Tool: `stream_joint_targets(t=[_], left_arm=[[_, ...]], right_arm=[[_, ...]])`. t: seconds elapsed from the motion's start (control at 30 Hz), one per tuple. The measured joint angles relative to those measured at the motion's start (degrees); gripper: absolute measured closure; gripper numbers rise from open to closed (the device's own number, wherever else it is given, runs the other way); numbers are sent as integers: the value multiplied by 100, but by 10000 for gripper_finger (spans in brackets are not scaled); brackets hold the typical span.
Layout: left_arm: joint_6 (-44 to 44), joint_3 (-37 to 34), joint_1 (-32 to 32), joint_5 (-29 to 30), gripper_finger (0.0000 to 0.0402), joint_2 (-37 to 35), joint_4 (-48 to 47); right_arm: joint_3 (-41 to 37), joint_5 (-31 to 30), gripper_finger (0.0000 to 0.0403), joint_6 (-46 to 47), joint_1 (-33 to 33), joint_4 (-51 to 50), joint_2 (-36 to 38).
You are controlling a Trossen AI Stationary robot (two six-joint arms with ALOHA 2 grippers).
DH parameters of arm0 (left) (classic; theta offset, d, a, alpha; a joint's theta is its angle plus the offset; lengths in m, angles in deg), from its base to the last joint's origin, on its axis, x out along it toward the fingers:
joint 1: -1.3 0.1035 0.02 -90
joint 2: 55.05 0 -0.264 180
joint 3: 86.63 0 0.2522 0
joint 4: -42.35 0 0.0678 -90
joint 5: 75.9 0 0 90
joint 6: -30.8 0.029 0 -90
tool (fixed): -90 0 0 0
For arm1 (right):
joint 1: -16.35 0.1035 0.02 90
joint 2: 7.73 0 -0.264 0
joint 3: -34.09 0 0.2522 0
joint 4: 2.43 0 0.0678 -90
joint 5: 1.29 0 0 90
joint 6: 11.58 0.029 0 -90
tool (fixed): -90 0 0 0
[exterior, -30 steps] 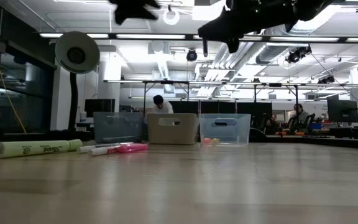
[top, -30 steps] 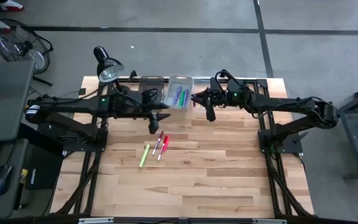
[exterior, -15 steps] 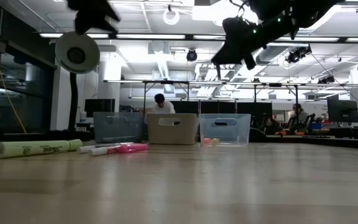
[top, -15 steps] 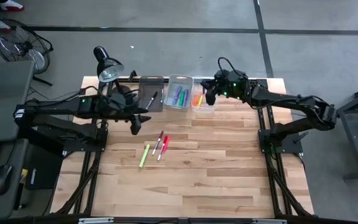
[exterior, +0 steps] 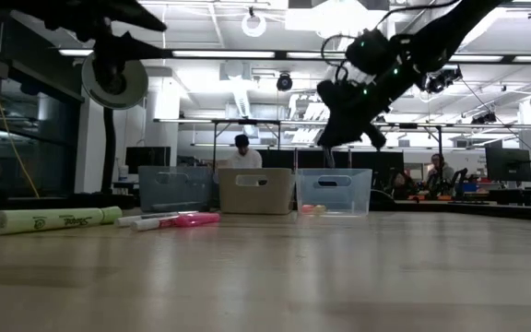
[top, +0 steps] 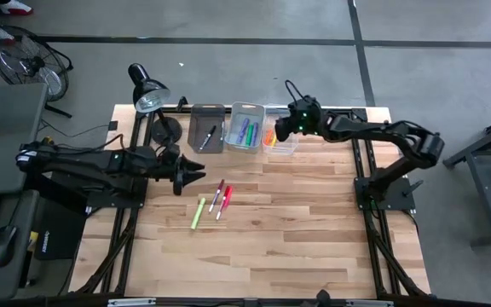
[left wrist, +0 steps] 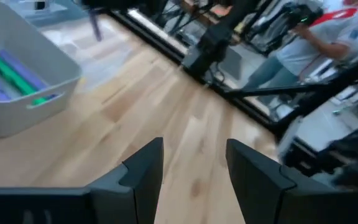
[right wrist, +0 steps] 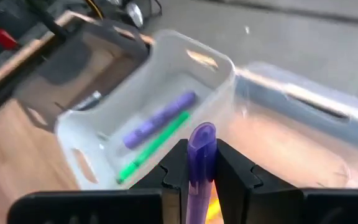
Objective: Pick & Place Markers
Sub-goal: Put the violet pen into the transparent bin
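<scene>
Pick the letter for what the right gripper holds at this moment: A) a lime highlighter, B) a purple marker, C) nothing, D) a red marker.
B: in the right wrist view the right gripper has its fingers shut on a purple marker, above the bins.

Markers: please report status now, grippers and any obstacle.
Right gripper shut on purple marker, above the bins. Left gripper open, empty. Three markers left on table. Nothing in the way.
</scene>
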Motion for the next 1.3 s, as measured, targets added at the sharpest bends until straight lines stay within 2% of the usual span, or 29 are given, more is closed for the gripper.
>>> stream_joint_targets(t=[0.17, 0.33, 0.73, 1.3], left_arm=[[-16, -110, -351, 298, 229, -188, -98], [-16, -209, -608, 612, 229, -487, -291], [158, -330, -669, 551, 229, -1187, -637], [446, -330, -665, 418, 229, -1286, -643]], right_arm=[[0, 0, 354, 764, -155, -57, -326], [0, -97, 352, 1113, -226, -116, -492], [0, -345, 351, 2267, 49, -300, -546], [0, -407, 343, 2995, 168, -860, -546]])
